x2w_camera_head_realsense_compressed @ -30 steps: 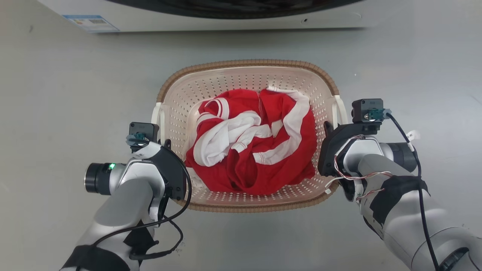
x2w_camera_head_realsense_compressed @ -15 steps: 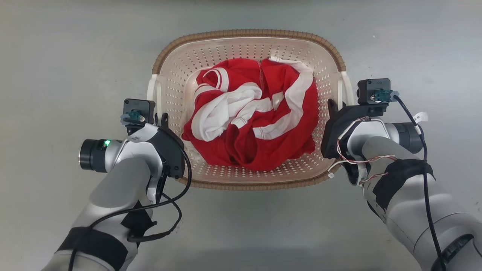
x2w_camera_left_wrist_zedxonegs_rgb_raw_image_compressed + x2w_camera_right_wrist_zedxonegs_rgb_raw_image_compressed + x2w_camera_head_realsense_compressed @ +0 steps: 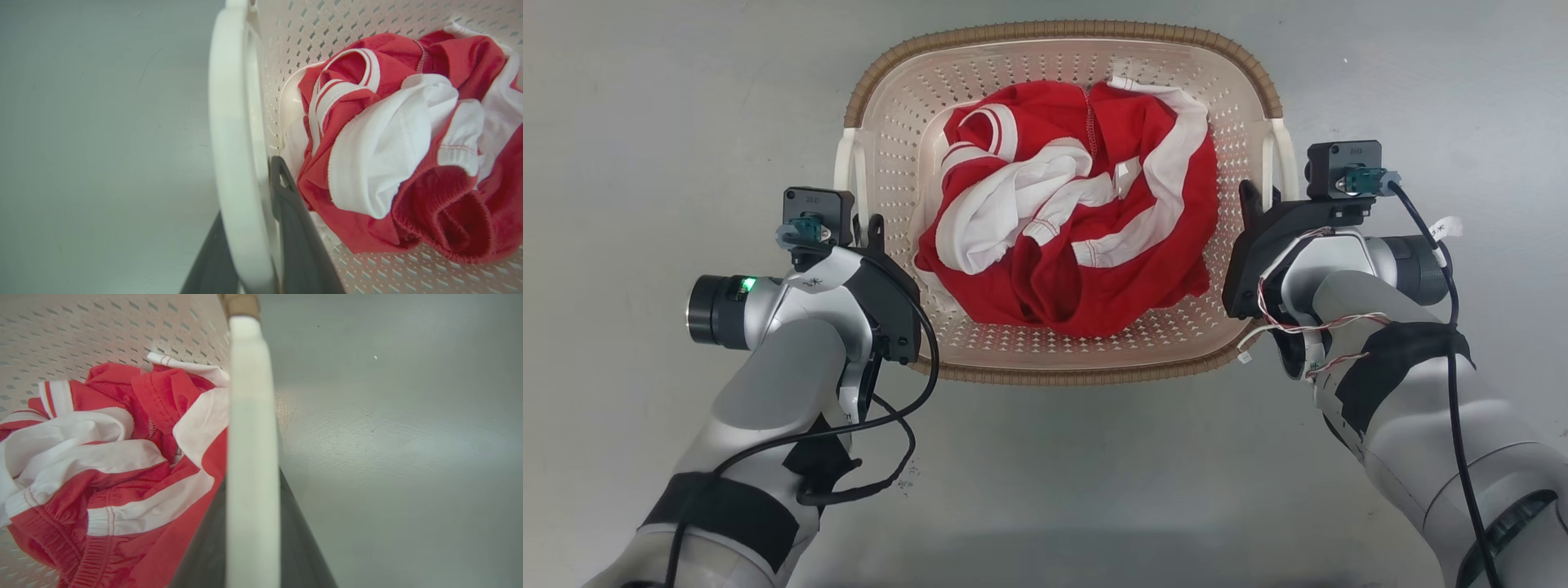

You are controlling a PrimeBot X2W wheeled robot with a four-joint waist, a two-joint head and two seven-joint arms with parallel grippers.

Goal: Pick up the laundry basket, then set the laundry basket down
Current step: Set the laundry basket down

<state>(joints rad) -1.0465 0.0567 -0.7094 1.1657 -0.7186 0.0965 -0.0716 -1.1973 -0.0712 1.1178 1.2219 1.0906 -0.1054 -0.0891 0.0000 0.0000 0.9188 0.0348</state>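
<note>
The laundry basket, cream perforated plastic with a brown woven-look rim, sits in the upper middle of the head view and holds a crumpled red and white garment. My left gripper is shut on the basket's white left handle, one dark finger inside the basket wall and the other outside. On the other side, my right gripper is shut on the white right handle, with dark fingers on both sides of it. The garment lies close to both grippers.
Smooth grey floor surrounds the basket on every side. A black cable loops off my left forearm, and thin red and white wires hang at my right wrist.
The head camera has shifted and the washing machine has left the top edge. The basket looks larger and sits higher in the picture. Both grippers stay on its handles.
</note>
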